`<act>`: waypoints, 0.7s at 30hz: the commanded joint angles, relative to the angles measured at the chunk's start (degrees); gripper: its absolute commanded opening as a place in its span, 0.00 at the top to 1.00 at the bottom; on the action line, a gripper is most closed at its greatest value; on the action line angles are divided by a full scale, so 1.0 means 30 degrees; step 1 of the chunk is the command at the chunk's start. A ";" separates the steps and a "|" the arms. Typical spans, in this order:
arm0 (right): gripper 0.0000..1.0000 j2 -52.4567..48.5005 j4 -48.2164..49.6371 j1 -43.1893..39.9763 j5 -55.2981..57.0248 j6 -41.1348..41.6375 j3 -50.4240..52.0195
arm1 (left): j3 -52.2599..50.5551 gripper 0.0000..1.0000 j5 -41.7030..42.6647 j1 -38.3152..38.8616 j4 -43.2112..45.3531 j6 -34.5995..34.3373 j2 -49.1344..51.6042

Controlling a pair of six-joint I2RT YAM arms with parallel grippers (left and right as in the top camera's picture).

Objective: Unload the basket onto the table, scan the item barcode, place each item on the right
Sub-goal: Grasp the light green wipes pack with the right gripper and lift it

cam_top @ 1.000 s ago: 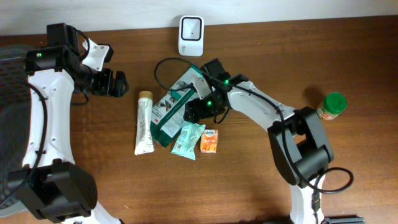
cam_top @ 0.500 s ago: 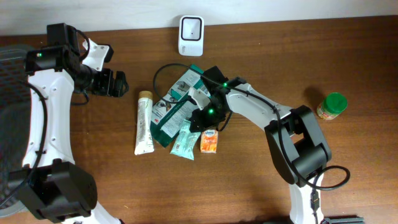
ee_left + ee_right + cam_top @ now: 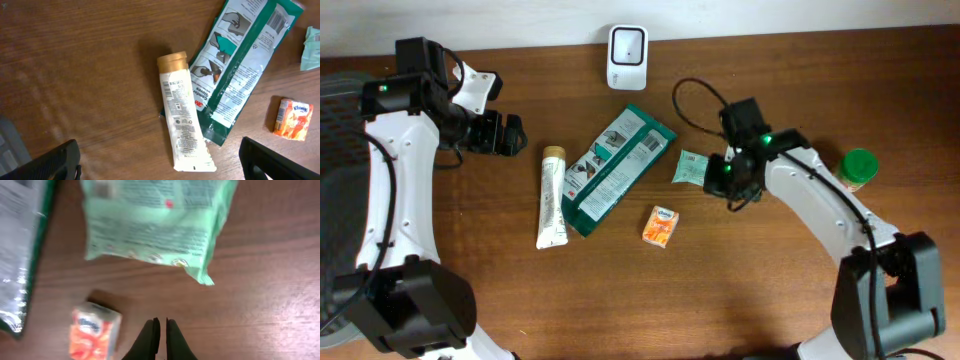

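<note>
A white barcode scanner (image 3: 627, 57) stands at the table's back edge. A mint-green packet (image 3: 691, 167) lies right of the dark green glove pack (image 3: 617, 168). My right gripper (image 3: 719, 179) sits just right of that packet. In the right wrist view its fingers (image 3: 160, 330) are shut with nothing between them, and the packet (image 3: 155, 225) lies beyond the tips, apart from them. My left gripper (image 3: 508, 135) hovers at the far left, open; in its wrist view (image 3: 160, 155) it is above a white tube (image 3: 181, 117).
The white tube (image 3: 552, 197) with a gold cap lies left of the glove pack. An orange tissue pack (image 3: 661, 226) sits in front of it. A green-capped jar (image 3: 855, 171) stands at the right. A black cable (image 3: 695, 95) loops behind the right arm.
My right arm has swung right from the pile and its jaws have shut. The mint-green packet moved from beside the orange pack to the right of the glove pack. The left arm stayed still.
</note>
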State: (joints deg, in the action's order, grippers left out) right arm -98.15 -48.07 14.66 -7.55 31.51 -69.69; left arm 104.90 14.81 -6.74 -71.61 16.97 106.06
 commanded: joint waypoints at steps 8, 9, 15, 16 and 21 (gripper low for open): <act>0.26 -0.2892 0.3213 -0.4481 -0.6921 -0.2302 0.0087 | 0.0226 0.01 0.0277 -0.0080 -0.0015 0.0226 -0.0393; 0.26 -0.3912 0.4291 -0.4481 -0.8138 -0.2433 0.0087 | 0.0226 0.01 0.0277 -0.0080 -0.0022 0.0226 -0.0393; 0.27 -0.5370 0.6360 -0.4204 -0.8313 -0.2426 0.0095 | 0.0226 0.01 0.0277 -0.0080 -0.0022 0.0226 -0.0393; 0.27 -0.5646 0.6688 -0.4109 -0.8276 -0.2426 0.0095 | 0.0226 0.01 0.0277 -0.0080 -0.0022 0.0226 -0.0393; 0.85 -0.6404 0.6819 -0.4014 -0.8517 -0.2426 0.0080 | 0.0226 0.01 0.0277 -0.0080 -0.0022 0.0226 -0.0393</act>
State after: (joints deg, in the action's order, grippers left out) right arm -115.52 -27.22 2.20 -34.35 24.82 -69.87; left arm 104.90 14.81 -6.74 -71.61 16.97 106.06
